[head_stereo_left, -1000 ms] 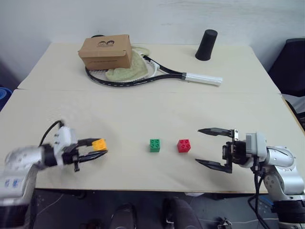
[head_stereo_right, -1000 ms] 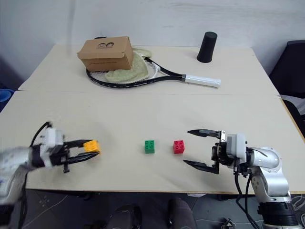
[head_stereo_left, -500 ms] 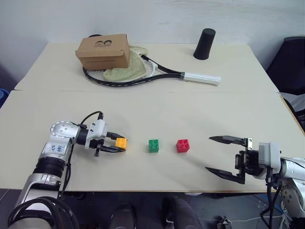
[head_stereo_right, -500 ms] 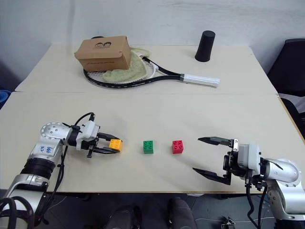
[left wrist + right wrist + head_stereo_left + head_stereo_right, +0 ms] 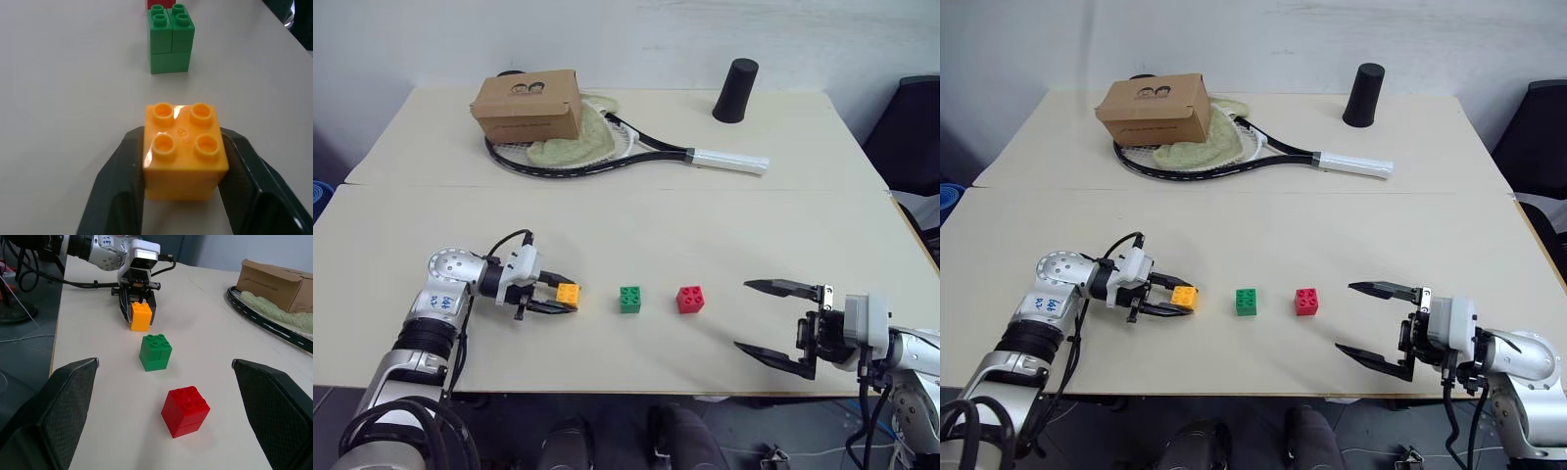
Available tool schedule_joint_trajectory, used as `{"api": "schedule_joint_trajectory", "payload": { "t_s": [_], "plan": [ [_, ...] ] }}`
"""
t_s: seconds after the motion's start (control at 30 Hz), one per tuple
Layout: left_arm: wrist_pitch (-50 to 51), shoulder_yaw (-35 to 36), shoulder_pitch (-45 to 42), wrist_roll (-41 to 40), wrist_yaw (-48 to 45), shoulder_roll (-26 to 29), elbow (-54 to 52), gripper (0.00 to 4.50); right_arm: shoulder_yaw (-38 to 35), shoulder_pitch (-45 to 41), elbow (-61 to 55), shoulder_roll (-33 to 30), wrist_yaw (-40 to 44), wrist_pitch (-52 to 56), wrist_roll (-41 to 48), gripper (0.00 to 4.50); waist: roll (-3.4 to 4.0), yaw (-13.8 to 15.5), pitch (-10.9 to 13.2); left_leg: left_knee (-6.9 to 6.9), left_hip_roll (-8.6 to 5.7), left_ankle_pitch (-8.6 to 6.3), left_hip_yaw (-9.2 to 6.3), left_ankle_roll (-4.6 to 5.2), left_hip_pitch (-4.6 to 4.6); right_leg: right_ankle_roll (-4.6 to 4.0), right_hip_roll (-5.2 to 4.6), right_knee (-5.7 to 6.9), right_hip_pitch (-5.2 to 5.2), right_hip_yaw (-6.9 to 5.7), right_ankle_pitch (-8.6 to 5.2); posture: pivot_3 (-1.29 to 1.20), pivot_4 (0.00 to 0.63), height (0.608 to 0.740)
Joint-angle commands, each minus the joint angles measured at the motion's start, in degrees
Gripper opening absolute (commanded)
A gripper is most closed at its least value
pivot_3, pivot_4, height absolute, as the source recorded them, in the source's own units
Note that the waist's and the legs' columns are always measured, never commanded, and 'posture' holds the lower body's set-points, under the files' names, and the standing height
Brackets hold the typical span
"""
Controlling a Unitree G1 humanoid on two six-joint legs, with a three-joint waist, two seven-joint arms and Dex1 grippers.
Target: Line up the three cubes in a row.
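Head views: left gripper (image 5: pixel 560 296) at orange-yellow brick (image 5: pixel 568 293), set on tabletop (image 5: pixel 636 235) left of green brick (image 5: pixel 630 299) and red brick (image 5: pixel 690 299).
Left wrist: fingers (image 5: pixel 120 186) flanking orange-yellow brick; gripped or freed, cannot tell.
Right wrist: right gripper (image 5: pixel 164 396) wide open, empty.
Risk: dragging brick askew on withdrawal.

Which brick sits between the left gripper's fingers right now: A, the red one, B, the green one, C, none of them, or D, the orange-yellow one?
D: the orange-yellow brick sits between the left gripper's two black fingers, while the green brick and the red brick stand free on the table, farther toward the right gripper.
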Motion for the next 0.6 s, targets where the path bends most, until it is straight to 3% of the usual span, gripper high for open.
{"api": "schedule_joint_trajectory", "payload": {
  "t_s": [0.03,0.2,0.37,0.6],
  "plan": [
    [1.0,1.9,1.0,-0.8,-2.4,2.9,-2.4,3.24,-0.4,-1.1,-0.4,-0.2,0.3,-0.6,0.5,4.50,0.00,-0.1,0.0,0.00,0.00,0.00,0.00,0.00,0.00,0.00,0.00,0.00,0.00,0.01,0.00,0.00,0.150,0.740],
    [0.1,9.0,8.6,-3.8,0.5,9.7,-9.3,4.48,-0.9,-3.3,1.5,-1.4,2.4,-0.2,1.4,4.50,0.00,-1.1,0.0,-0.04,0.26,0.00,0.01,-0.01,0.01,-0.01,-0.03,0.00,-0.02,0.11,-0.01,0.00,0.150,0.740],
    [3.3,18.4,17.7,-6.9,4.0,16.7,-18.3,4.48,-3.8,-6.3,7.6,-7.0,7.4,0.4,1.3,4.50,0.02,-1.3,0.0,-0.04,0.38,-0.02,-0.02,0.01,0.00,-0.06,-0.06,-0.02,0.00,0.21,-0.03,0.00,0.150,0.740],
    [11.8,27.2,28.4,-10.6,6.6,21.7,-29.2,4.48,-2.2,-12.7,18.1,-14.7,16.9,-1.4,-1.8,4.50,0.03,-1.3,0.0,-0.14,0.38,-0.05,-0.01,0.05,0.04,-0.09,-0.06,-0.06,0.00,0.22,-0.05,0.00,0.150,0.740]
  ]
}}
